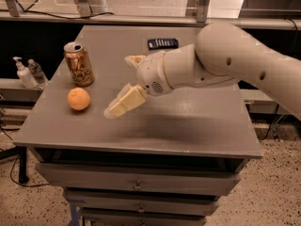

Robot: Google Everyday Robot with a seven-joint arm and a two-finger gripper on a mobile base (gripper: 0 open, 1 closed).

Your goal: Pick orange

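Note:
The orange [78, 99] is a small round fruit on the left part of the grey table [188, 126], just in front of a copper-orange drink can [79, 64]. My gripper [118, 85] hangs over the table to the right of the orange, about a finger's length away and not touching it. It is open. One cream finger [124, 102] points down-left towards the orange, and the other [134, 60] sits higher, towards the back. The big white arm reaches in from the right.
A flat dark object [162, 43] lies at the back of the table. A pump bottle [22, 73] and a small bottle [36, 72] stand on a lower shelf to the left. Drawers [136, 185] are under the tabletop.

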